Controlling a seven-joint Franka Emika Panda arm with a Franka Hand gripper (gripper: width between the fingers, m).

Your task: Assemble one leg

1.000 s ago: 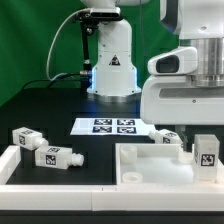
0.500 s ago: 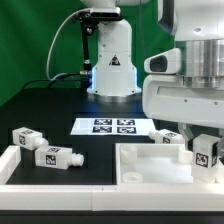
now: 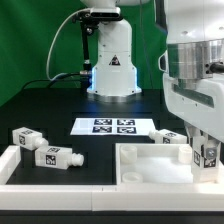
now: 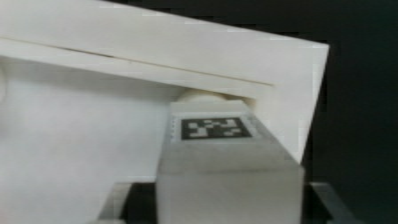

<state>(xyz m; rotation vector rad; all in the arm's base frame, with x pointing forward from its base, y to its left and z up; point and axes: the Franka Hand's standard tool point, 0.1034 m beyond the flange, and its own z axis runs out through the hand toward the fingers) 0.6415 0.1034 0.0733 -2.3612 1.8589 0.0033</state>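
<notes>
Since 1 second ago the arm has shifted only slightly sideways and kept its height; the tagged block was in about the same spot then, and now stands in the near right corner of the large white panel [image 3: 135, 160].

The gripper [image 3: 206, 140] is closed on this leg. In the wrist view the leg [image 4: 221, 165] fills the middle of the picture, and the 2 fingers [image 4: 128, 205] show only as dark edges pressed against its sides, so the jaws stand just the width of the block apart. The leg's long axis runs straight out from the gripper, roughly upright in the exterior view, with a square tag [image 4: 215, 128] near its free end.

That free end points at the panel's corner [image 4: 267, 75], where the raised rims meet. The wrist view puts the leg's tip right at that corner, but how far it is screwed in I cannot tell, since the picture is blurred there. So the coming move, as I judge it, is to open, let go of the standing leg and turn back for another twist.

3 other legs lie loose: 2 [image 3: 27, 137] [image 3: 56, 156] by the exterior view's left, 1 [image 3: 167, 136] just behind the panel. The marker board [image 3: 112, 126] lies flat beyond them.
</notes>
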